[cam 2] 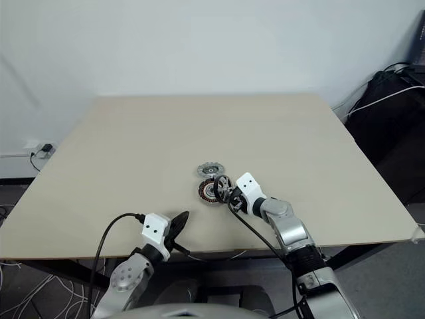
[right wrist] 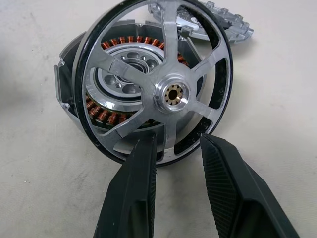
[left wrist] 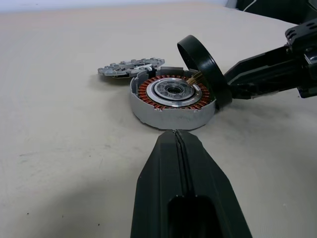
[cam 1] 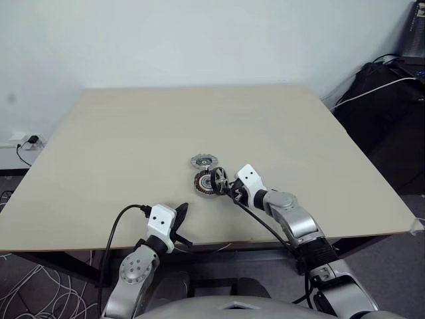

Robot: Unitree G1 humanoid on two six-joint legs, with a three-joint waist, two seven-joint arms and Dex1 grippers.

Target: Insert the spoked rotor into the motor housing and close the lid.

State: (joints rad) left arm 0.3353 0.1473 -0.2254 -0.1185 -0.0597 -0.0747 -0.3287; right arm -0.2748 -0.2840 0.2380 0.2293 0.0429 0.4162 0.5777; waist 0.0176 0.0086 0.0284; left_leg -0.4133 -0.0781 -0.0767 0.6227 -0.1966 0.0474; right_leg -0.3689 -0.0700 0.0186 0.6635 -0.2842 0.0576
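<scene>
The spoked rotor [right wrist: 157, 87] is seen tipped up on edge against the rim of the motor housing [left wrist: 172, 101], its brass hub leaning over the copper windings, not yet seated. It is not yet pinched at its lower rim between the two fingers of the right gripper [right wrist: 173, 148], which are still closing on the dark band and the spoke behind it. The left gripper [left wrist: 181, 163] is clenched with nothing in it and is held near the housing, apart from it. The lid [cam 1: 204, 160] lies flat on the table [cam 1: 119, 133], just beyond the housing. The rotor is judged to be rigid metal, fairly heavy for its size and smooth on the rim, so a slip is possible; if magnets are inside, a sudden pull toward the windings could be expected. The rim is judged the best place to be held, with the hub left free for the shaft to be lined up. The thin windings could be scraped if the wheel is dropped crooked.
</scene>
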